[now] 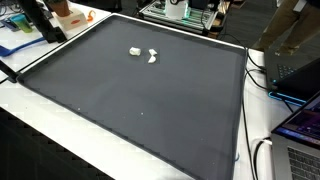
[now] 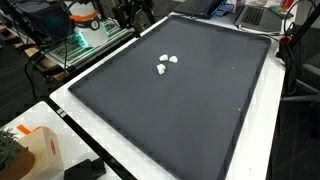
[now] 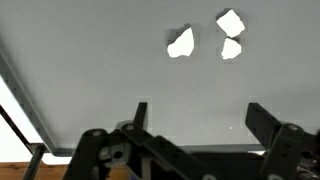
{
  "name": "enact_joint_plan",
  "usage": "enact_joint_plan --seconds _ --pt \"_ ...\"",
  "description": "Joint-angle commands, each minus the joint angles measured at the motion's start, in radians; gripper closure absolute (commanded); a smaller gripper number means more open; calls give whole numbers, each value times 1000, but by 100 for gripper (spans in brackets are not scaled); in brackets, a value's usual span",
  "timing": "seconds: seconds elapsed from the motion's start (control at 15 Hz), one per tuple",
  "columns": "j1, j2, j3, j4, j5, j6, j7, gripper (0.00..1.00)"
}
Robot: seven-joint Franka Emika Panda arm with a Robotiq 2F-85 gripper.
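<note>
Wrist view: gripper (image 3: 200, 112) at 6 o'clock, jaws wide apart, nothing between them. Dark mat (image 3: 90, 60) beyond. White pieces (image 3: 181, 43), three of them, lie at 12 to 1 o'clock, well clear of the fingers (image 3: 141, 112).

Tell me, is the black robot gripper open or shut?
Open. In the wrist view the black gripper has its fingers wide apart over bare grey mat; three small white lumps lie ahead, untouched.
</note>
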Motion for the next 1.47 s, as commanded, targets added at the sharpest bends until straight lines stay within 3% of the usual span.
enact_joint_plan --seconds 0.0,0.27,0.47,0.6,0.87,0.93,1.2,1.4 --pt "-101 43 117 8 -74 51 184 0" --pt "-215 49 242 23 -183 -14 381 0" --pt "-241 48 257 26 -203 -51 384 0" --pt "-209 49 235 27 -150 -69 327 0" --pt "-185 61 252 31 -150 -63 233 0" --pt "-108 64 150 32 -240 -66 338 0" --pt "-99 64 151 37 -241 -66 309 0" --pt "-58 91 151 39 -298 -82 416 0"
